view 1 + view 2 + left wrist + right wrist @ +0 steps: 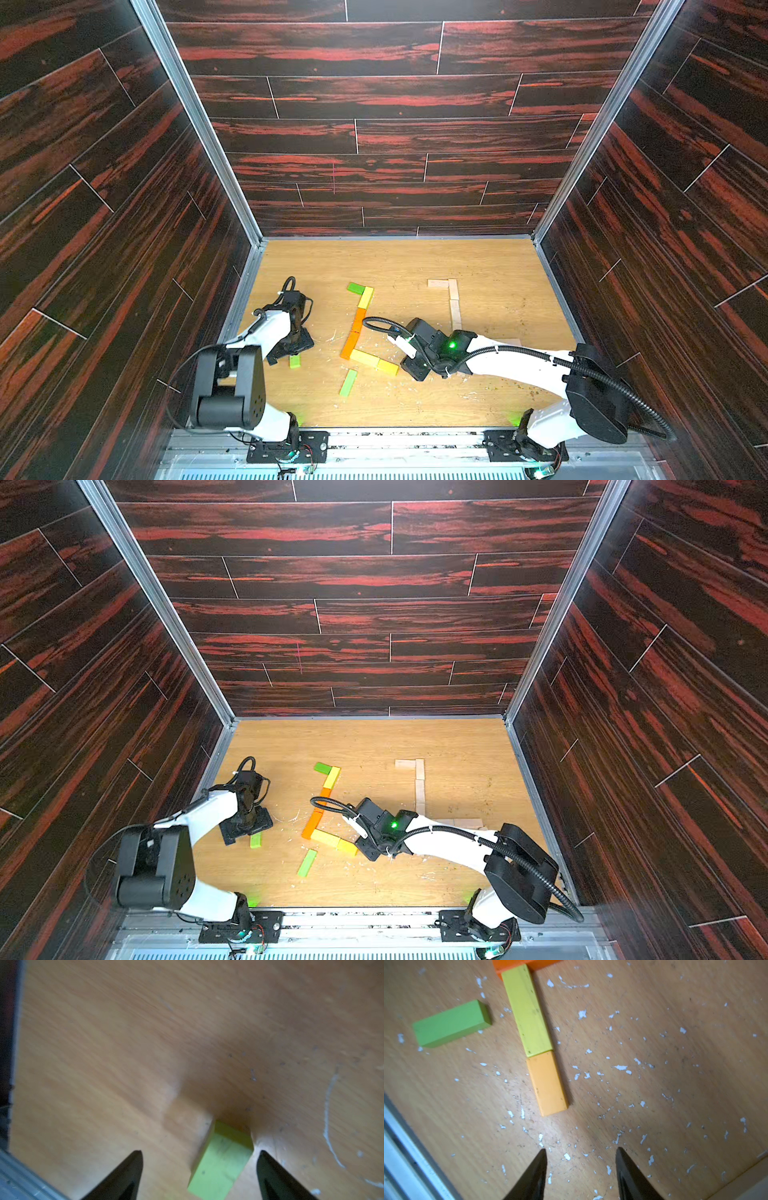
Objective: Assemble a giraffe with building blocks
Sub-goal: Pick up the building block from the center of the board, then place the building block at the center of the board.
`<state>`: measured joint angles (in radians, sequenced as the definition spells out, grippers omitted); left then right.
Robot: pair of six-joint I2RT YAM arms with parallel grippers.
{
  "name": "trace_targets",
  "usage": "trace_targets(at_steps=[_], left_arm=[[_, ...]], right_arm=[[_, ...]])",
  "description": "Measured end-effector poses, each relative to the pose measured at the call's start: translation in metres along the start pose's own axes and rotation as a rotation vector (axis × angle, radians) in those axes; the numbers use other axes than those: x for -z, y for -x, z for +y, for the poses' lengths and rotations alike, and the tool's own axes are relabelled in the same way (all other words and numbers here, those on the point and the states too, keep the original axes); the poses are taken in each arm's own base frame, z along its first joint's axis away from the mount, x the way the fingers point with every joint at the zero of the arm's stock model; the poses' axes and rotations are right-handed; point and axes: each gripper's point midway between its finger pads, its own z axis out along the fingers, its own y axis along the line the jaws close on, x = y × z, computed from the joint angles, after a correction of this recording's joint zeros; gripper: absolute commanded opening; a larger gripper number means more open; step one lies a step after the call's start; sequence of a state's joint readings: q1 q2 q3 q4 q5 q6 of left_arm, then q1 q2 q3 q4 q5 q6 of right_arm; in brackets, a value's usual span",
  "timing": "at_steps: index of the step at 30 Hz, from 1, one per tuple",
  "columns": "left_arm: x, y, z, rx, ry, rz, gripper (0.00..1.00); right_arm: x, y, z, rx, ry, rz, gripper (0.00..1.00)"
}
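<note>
Clock convention: top view, far wall = 12

Left gripper (200,1152) — jaws wide, straddling the short green block (222,1163), which lies flat on the table (415,257). The block sits closer to one finger (270,1167) than the other, with a clear gap on the far side. No grip made yet, as I read it

Right gripper (581,1149) — jaws partly open, nothing between them but flecked tabletop. It hovers just off the free end of the amber block (548,1084)

Done so far, coloured figure:
- green head block (355,288) at the 12 end, against a yellow block (365,297)
- orange planks (358,322) run from there toward 7, which I read as the neck
- yellow plank (364,357) and the amber block lie end to end, turning off toward 4, which I read as the back

Pale planks (456,311) form a similar hook at 3 o'clock of the coloured figure. Its lower part is hidden behind my right arm, so I cannot tell how complete it is

Not yet placed:
- short green block, at 9 o'clock of the neck's lower end, well apart from it
- loose green plank (348,382), at 6 o'clock of the yellow plank, near but not touching

Judgement: head, neck and back are laid and the legs remain, so somewhat past halfway. Next I should close on the short green block and carry it toward 3, under the back
</note>
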<state>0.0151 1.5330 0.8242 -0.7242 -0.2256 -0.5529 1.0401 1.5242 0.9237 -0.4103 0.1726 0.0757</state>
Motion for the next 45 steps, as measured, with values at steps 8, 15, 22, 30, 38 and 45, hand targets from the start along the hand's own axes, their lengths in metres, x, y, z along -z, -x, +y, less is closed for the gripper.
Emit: trace_targets(at_steps=[8,15,22,30,38,45], left_arm=[[-0.004,-0.012,-0.02,-0.005,-0.111,0.068,0.61],[-0.004,-0.018,-0.031,-0.011,-0.175,0.098,0.32],[0.005,-0.028,-0.039,-0.062,-0.189,0.104,0.16],[0.057,-0.034,-0.058,-0.191,-0.252,0.018,0.07],[0.068,-0.076,-0.069,-0.361,-0.227,0.063,0.06],[0.066,-0.104,-0.077,-0.482,-0.187,0.106,0.07]], right_arm=[[0.0,0.0,-0.007,-0.01,-0.027,-0.002,0.54],[0.0,0.001,-0.012,-0.014,-0.048,-0.005,0.54],[0.0,0.0,-0.015,-0.014,-0.063,-0.002,0.54],[0.002,0.005,-0.016,-0.015,-0.07,-0.012,0.53],[0.008,0.022,-0.015,-0.017,-0.066,-0.057,0.53],[0.008,0.023,-0.015,-0.016,-0.066,-0.063,0.53]])
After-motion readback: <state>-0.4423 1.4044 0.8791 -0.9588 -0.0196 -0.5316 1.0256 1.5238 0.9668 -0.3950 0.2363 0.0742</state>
